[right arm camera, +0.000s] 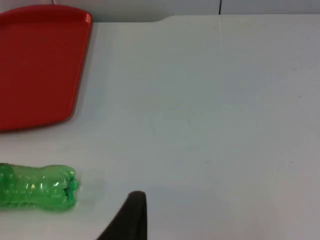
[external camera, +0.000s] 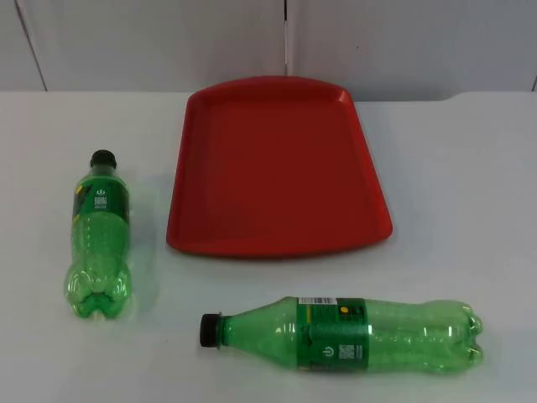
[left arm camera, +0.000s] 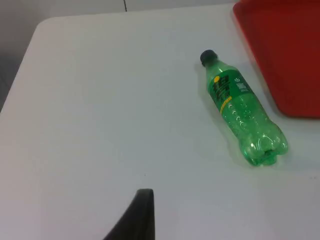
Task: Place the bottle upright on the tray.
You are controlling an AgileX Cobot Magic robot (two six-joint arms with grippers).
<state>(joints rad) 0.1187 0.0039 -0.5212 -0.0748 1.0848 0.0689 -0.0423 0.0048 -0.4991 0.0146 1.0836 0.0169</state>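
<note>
Red tray bare, two green bottles lying beside it; end effector states unclear

White table top, grey partition wall

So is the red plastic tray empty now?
Yes, the red plastic tray is empty; both green plastic bottles lie on the table.

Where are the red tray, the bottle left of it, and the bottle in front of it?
tray [external camera: 277,168], top view, bare floor of the tray.
left bottle [external camera: 101,231], top view, ribbed green body below the label.
front bottle [external camera: 336,334], top view, on its label.
</note>
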